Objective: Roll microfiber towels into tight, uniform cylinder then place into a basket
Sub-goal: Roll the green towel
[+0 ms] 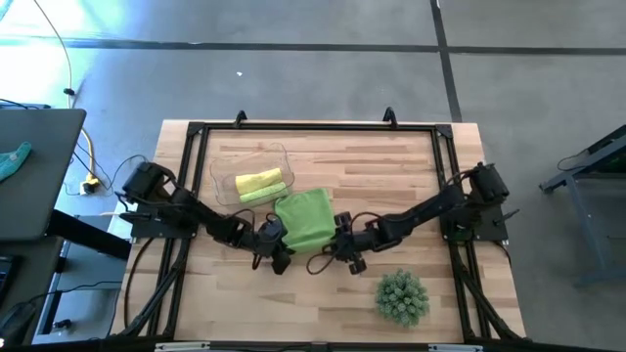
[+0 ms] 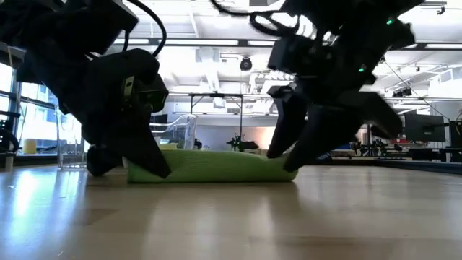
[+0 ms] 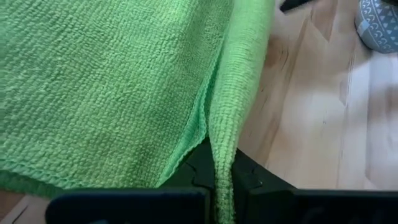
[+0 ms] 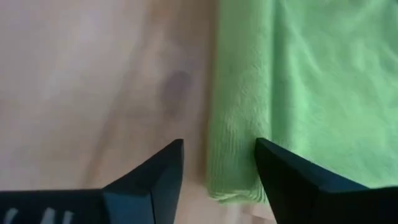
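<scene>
A lime green microfiber towel (image 1: pixel 305 220) lies on the table's middle, its near edge turned over into a low roll (image 2: pixel 216 167). My left gripper (image 1: pixel 277 242) is shut on that roll's left end (image 3: pixel 222 186). My right gripper (image 1: pixel 339 242) stands open at the roll's right end (image 4: pixel 219 163), one finger on each side of the rolled edge (image 4: pixel 233 155). The clear basket (image 1: pixel 223 186) stands beyond the towel at the far left. In it lie a rolled yellow towel (image 1: pixel 258 180) and a rolled green towel (image 1: pixel 262 194). My left gripper pinches the turned-over near edge of the towel (image 3: pixel 225 152) between its two fingers, at the towel's left near corner. The fingers slant down from the table's left. The cloth runs out from between them as a narrow ridge, and the rest lies on the table. My right gripper: I cannot tell whether its open fingers (image 4: pixel 277 171) touch the towel's rolled edge.
A spiky green ball plant (image 1: pixel 402 296) in a grey patterned pot (image 3: pixel 379 25) stands near the table's right near corner. A black frame (image 1: pixel 313 127) runs around the tabletop. Bare wood (image 1: pixel 381 176) lies to the right of the towel.
</scene>
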`<state>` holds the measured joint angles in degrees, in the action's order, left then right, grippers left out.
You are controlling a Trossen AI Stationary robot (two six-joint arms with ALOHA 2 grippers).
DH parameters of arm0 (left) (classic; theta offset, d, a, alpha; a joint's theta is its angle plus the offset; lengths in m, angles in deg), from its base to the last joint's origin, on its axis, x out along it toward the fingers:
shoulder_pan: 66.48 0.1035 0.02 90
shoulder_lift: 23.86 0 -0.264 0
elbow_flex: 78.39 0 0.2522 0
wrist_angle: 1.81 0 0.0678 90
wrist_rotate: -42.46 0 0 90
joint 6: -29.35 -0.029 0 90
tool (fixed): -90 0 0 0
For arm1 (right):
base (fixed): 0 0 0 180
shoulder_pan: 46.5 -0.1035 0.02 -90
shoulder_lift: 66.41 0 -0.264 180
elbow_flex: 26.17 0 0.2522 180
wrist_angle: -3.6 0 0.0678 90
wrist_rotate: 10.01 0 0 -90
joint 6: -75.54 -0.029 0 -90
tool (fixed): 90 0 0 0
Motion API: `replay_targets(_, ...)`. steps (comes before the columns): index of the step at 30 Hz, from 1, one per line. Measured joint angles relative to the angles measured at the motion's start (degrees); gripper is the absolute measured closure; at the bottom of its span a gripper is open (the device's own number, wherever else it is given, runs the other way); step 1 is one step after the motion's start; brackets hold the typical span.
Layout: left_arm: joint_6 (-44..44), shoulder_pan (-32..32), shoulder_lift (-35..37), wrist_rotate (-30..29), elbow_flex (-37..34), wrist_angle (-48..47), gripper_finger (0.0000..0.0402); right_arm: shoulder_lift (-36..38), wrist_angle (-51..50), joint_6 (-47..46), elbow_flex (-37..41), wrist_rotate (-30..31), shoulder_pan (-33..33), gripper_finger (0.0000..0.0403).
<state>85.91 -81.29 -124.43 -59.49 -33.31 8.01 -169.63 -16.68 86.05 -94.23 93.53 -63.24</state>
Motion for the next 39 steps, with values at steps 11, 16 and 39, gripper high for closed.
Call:
replay_targets(11, -0.84, -0.07, 5.31, -0.38, -0.17, -6.91, 0.0363, -0.72, -0.28, -2.56, -0.04, -6.46, 4.34, 0.0225)
replay_targets(16, 0.56, 0.11, 5.27, -1.16, 0.13, -9.38, 0.0353, 2.66, -8.64, -3.10, -0.07, -2.40, 4.36, 0.0233)
replay_targets(39, 1.24, 0.15, 5.27, -1.74, 0.07, -10.24, 0.0351, -2.78, 7.82, -0.08, -0.07, 3.44, -1.91, 0.0234)
